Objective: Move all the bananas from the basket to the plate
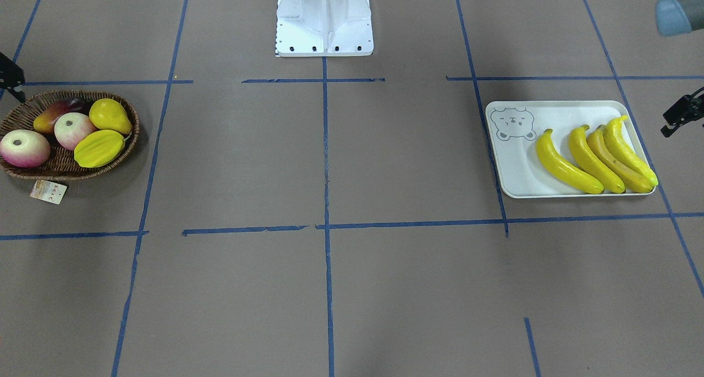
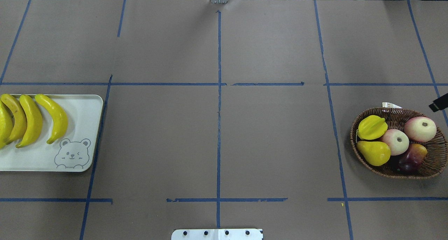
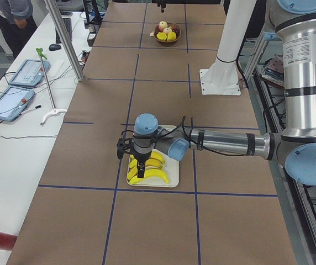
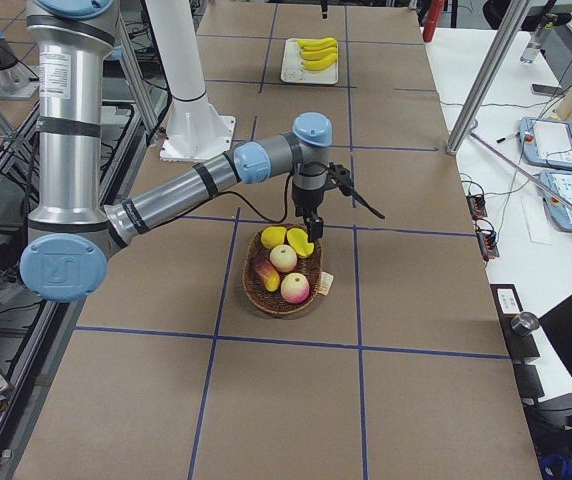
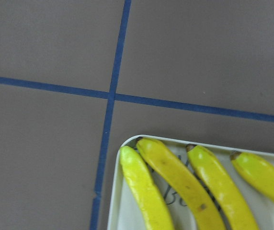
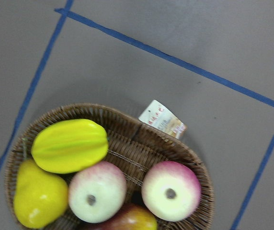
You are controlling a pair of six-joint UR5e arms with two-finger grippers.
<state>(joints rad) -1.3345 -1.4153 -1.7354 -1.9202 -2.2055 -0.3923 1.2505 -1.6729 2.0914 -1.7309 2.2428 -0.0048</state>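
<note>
Probably the long glossy yellow bananas (image 1: 594,161) are light, stiff, slippery; pinch each mid-length. Left gripper (image 3: 141,170), right gripper (image 4: 312,232): opening I cannot tell.

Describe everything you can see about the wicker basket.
The basket is a shallow oval of dark-brown woven wicker, sitting flat on the brown table. A small paper tag hangs from its rim onto the table. Crowded together inside are two pink-white apples, a yellow pear, a yellow-green starfruit and a dark red-yellow fruit. None of the bananas is in it.
</note>
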